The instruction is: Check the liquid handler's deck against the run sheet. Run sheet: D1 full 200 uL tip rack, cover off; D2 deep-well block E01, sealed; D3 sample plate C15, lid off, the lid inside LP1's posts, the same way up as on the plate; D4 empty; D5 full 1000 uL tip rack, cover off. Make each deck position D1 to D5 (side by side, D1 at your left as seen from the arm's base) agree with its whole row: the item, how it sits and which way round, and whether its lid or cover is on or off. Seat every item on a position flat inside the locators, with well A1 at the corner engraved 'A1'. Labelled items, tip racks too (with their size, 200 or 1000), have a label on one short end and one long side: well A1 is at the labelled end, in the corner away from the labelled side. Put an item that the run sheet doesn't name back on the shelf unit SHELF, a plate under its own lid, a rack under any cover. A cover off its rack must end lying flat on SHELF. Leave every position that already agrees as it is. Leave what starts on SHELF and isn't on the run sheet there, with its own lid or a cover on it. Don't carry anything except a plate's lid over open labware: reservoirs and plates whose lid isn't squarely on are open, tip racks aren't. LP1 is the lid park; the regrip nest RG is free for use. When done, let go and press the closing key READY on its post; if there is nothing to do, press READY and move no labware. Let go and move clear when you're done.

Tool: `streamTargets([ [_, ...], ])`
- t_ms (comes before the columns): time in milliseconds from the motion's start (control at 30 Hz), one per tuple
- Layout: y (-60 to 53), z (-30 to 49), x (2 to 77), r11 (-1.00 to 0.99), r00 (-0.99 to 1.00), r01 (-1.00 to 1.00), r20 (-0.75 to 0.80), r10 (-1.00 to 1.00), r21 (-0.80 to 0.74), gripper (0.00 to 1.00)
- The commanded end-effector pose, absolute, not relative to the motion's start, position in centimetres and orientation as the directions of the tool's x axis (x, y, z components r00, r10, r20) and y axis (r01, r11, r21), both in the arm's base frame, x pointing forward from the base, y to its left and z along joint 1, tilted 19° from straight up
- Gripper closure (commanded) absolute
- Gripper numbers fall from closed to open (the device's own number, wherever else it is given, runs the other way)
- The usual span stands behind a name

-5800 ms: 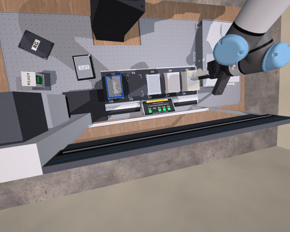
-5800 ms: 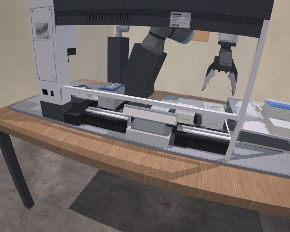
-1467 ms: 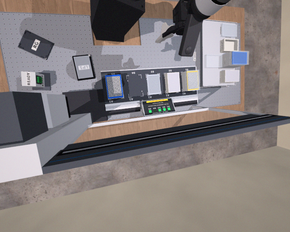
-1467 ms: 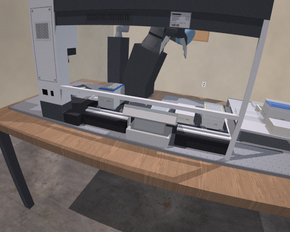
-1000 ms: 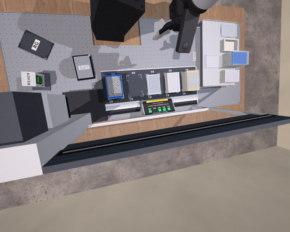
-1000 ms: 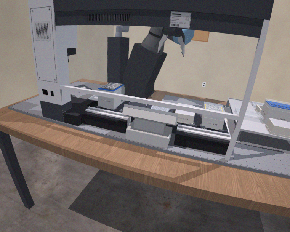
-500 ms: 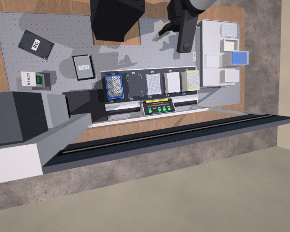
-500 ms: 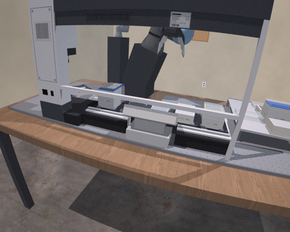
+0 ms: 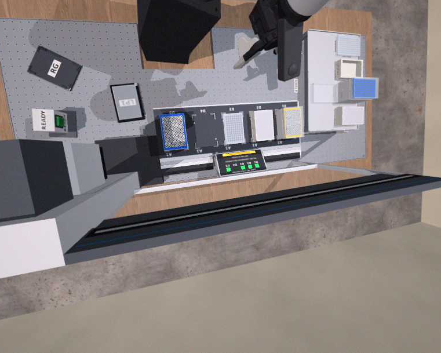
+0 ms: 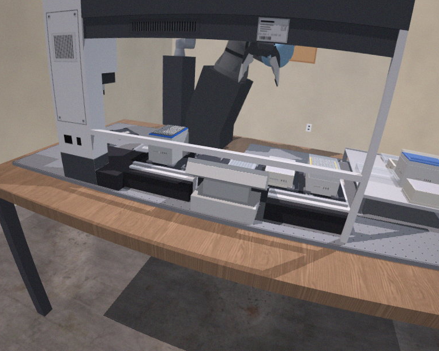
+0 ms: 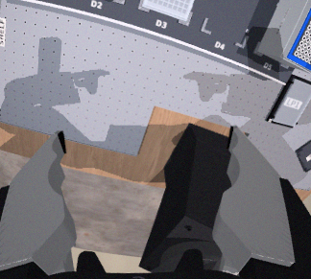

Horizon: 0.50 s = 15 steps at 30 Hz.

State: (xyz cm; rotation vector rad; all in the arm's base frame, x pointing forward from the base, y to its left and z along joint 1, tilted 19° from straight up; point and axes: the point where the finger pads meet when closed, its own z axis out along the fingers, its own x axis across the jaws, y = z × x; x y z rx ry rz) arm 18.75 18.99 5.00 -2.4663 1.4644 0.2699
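My gripper [image 9: 248, 53] is open and empty. It hangs high above the perforated board behind the deck, as the exterior view [image 10: 276, 69] and the wrist view [image 11: 145, 133] also show. On the deck a yellow-rimmed tip rack [image 9: 292, 122] sits uncovered at D1. A white-topped block [image 9: 262, 125] is at D2 and an open well plate [image 9: 234, 127] at D3. D4 [image 9: 206, 131] is bare. A blue-rimmed tip rack [image 9: 174, 131] stands uncovered at D5. The lid park LP1 [image 9: 127, 101] lies left of the deck; I cannot tell whether a clear lid rests in it.
The shelf unit [image 9: 334, 82] at the right holds a well plate [image 9: 347, 45], an open box [image 9: 349, 68], a blue-topped rack [image 9: 364, 87], a flat white piece [image 9: 323, 93] and a white block [image 9: 349, 115]. The nest RG [image 9: 54, 67] and the READY key [image 9: 59, 120] are at the far left. The arm's dark base column [image 9: 177, 15] stands behind.
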Motion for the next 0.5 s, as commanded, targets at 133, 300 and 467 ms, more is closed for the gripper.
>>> streamTargets([
  [133,18.96,4.88,18.71,-0.629,0.658,-0.753,-0.263,-0.706,-0.194,0.18],
  [300,18.96,4.88,18.71,-0.67,0.702,-0.712,-0.251,-0.667,-0.21,0.18],
  [467,18.96,4.88,18.71,-0.733,0.769,-0.639,-0.229,-0.597,-0.234,0.18],
])
